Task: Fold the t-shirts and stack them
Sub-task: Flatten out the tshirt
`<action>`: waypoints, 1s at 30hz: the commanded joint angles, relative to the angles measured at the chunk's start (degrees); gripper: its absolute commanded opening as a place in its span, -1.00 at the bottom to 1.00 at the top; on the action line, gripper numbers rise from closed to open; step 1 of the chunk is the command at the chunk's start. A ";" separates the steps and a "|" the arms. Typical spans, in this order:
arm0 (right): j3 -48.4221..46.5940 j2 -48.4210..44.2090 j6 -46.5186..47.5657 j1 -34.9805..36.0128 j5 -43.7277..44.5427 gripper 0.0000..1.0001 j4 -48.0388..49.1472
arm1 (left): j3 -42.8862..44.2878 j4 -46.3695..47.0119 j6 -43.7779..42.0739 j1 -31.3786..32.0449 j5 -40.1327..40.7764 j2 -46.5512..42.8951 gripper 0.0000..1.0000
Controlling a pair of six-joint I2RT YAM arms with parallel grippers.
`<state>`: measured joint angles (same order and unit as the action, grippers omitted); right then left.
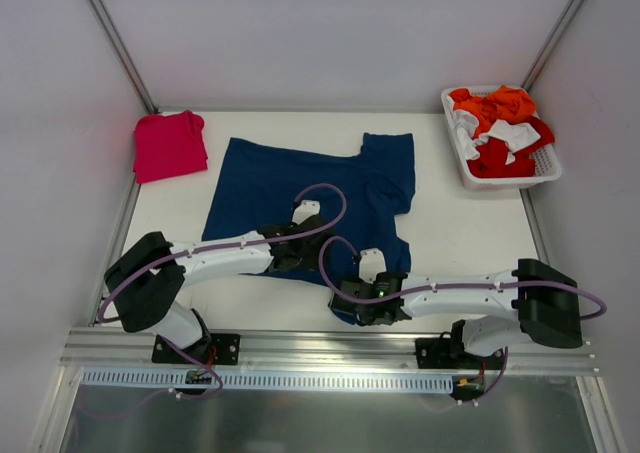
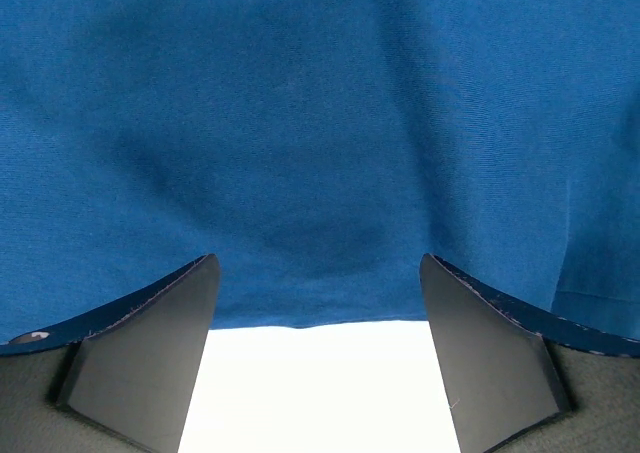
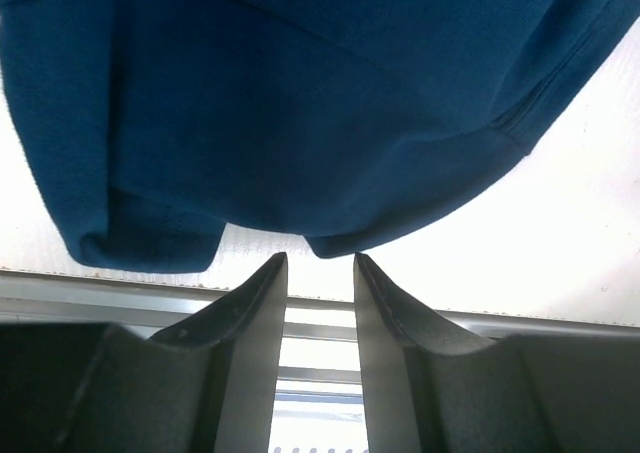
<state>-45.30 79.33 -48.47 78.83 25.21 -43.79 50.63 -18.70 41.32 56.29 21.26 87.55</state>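
The dark navy t-shirt (image 1: 300, 178) lies spread over the middle of the white table (image 1: 460, 233). The pinkish-red t-shirt (image 1: 168, 145) sits folded at the far left corner. My left gripper (image 1: 290, 253) is low at the navy shirt's near hem. In the left wrist view it (image 2: 319, 263) is wide open, and the hem (image 2: 310, 323) runs between its fingers. My right gripper (image 1: 348, 308) is at the shirt's near right corner, by the table's front edge. Its jaws (image 3: 320, 258) stand a little apart with nothing between them. A folded blue corner (image 3: 335, 245) lies just past the tips.
A white basket (image 1: 505, 181) heaped with orange, red and white cloths stands at the back right. The metal rail (image 1: 330, 348) runs along the table's near edge, right under my right gripper. White walls enclose the table on three sides.
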 commanded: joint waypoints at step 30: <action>2.49 3.64 -1.54 0.71 -2.71 -0.88 2.39 | -2.99 -4.42 -2.38 0.05 5.90 -11.17 0.71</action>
<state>-43.16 82.32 -48.99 79.37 22.85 -41.34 48.34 -21.78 39.83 56.27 24.80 78.50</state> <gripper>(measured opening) 0.087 0.853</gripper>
